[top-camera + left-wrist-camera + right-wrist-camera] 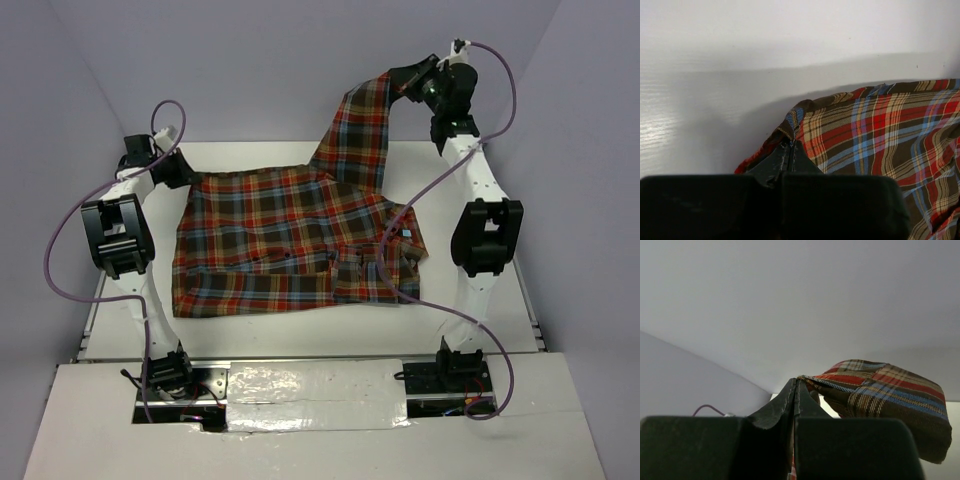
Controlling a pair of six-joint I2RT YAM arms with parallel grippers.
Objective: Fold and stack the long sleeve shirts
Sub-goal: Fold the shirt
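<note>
Near edge: left arm base (165,375) and right arm base (460,365), bolted down side by side.

Mid-tabletop (260,155): plaid shirt (270,240), mostly flat, near hem running left to right. Its right part is bunched and wrinkled.

The right arm's purple cable (383,250) droops across that bunched part. Cannot tell whether it rests on the cloth or hangs just above it.

Far left: left claw (178,165) pressed together on the shirt's far-left corner, low at the tabletop.

Far right: right claw (403,82) pinching another edge, raised well above the tabletop. Cloth falls from it in a steep peak to the body of the shirt.

Likely step: laying the raised sleeve down over the shirt's body.
- Keep the left corner low at the tabletop while the right claw lowers the sleeve.
- Then let go with the left claw, without dragging the body.
- Each pinch takes only a little cloth, so a jerk could pull it free.

In the way:
- The drooping cable could catch the folding cloth.
- The right forearm stands close beside the shirt's right edge.
- The back wall (300,60) is near the raised claw, leaving little room farther out.
</note>
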